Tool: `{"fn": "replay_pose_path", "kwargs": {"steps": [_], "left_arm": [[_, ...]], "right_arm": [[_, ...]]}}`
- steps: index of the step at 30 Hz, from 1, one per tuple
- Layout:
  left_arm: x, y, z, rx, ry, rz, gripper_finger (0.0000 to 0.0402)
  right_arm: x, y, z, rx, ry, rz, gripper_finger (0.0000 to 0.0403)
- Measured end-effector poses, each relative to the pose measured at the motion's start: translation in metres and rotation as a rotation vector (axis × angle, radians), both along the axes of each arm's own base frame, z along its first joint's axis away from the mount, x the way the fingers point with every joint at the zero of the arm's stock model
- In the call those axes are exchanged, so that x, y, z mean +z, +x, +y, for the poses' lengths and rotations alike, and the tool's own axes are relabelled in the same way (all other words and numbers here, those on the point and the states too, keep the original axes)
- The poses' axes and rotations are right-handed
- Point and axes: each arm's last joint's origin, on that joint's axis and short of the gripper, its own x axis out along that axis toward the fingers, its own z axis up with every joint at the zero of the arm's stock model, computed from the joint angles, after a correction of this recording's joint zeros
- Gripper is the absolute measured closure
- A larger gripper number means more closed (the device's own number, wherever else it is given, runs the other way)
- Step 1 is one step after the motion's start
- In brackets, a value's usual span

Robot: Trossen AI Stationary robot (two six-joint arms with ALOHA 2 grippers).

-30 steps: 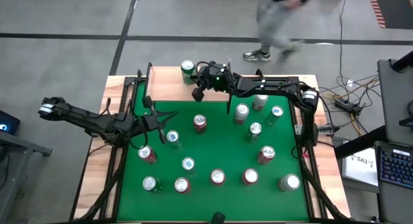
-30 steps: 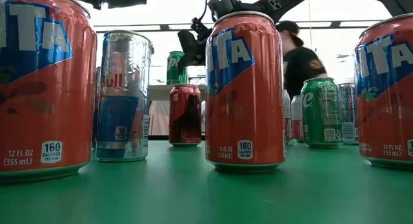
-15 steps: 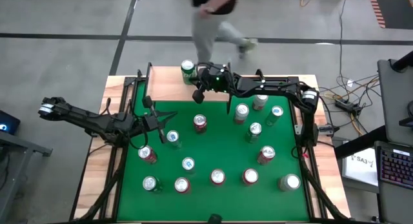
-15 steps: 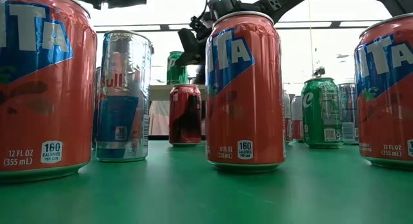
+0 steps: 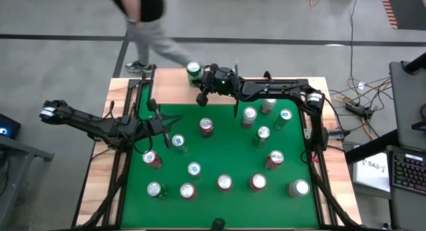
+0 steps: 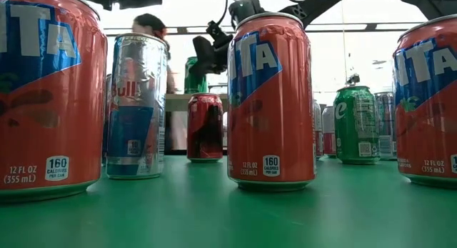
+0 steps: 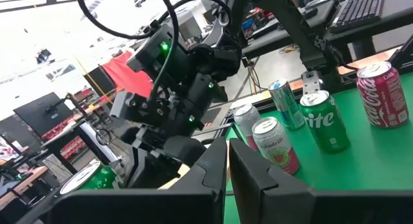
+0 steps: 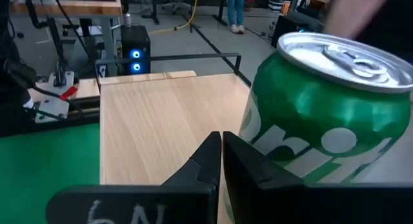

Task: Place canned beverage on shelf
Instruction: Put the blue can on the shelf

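While pressed together, right pincer (image 5: 202, 97) beside green can (image 5: 194, 71) near the shelf (image 5: 174, 88) far edge.

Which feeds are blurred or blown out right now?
High view: only the walking person is motion-smeared. Low view: windows behind are blown out, so the right gripper shows as silhouette. Right wrist view: the close green can is soft, the shelf clear.

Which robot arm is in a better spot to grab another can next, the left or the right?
Probably the left. Its gripper hovers well above the cans. The right gripper is up by the shelf, next to the green can standing there. Both have their jaws shut.
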Motion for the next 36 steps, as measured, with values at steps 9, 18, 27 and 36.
{"fn": "replay_pose_path", "kwargs": {"steps": [9,18,27,36], "left_arm": [[0.000,0.000,0.000,0.000,0.000,0.000,0.0399],[0.000,0.000,0.000,0.001,0.000,0.000,0.0399],[0.000,0.000,0.000,0.001,0.001,0.001,0.0399],[0.000,0.000,0.000,0.001,0.005,0.002,0.0399]], "right_arm": [[-0.002,-0.002,-0.007,-0.014,0.002,0.005,0.0394],[-0.001,-0.004,-0.011,-0.024,0.002,0.004,0.0394],[-0.001,-0.006,-0.016,-0.036,0.002,0.003,0.0394],[-0.003,-0.008,-0.018,-0.045,0.017,0.010,0.0394]]}}
